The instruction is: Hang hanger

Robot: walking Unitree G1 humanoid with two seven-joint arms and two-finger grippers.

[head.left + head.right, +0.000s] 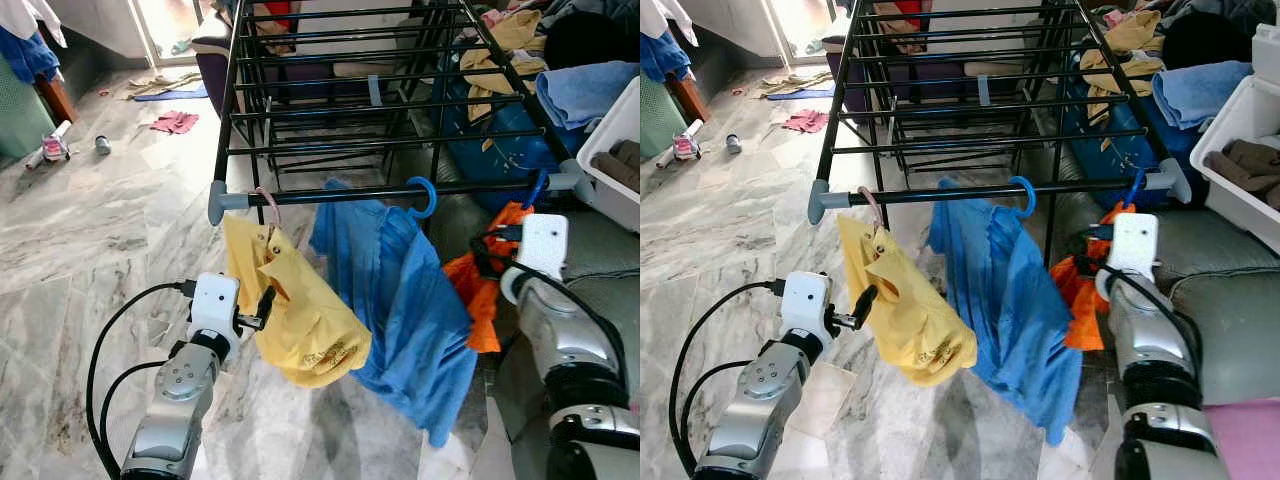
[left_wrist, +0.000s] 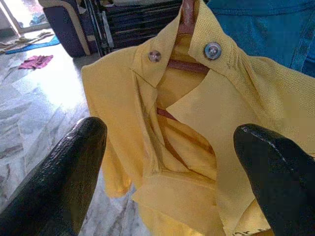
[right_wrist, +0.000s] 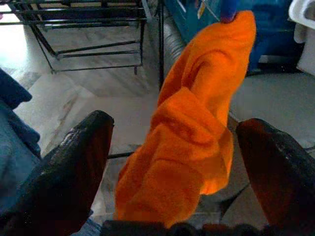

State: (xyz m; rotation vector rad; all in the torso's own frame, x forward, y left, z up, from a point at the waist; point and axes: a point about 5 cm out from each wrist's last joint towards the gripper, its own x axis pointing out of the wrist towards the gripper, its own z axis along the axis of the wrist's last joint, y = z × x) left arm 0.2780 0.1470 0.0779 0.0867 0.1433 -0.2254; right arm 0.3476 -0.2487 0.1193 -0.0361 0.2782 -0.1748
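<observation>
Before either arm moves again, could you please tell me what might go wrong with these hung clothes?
1. The left tool is open right at the yellow shirt; withdrawing carelessly may snag it and pull its hanger off the rack's front rail.
2. The right tool straddles the orange garment; closing or retreating could drag it down.

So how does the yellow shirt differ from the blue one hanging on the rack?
The yellow shirt hangs nearer the rail's left end on a pinkish hook; the blue shirt sits mid-rail on a blue hook. The blue shirt hangs lower and looks larger. The left gripper faces the yellow shirt, open. Both hang from the front rail.
</observation>
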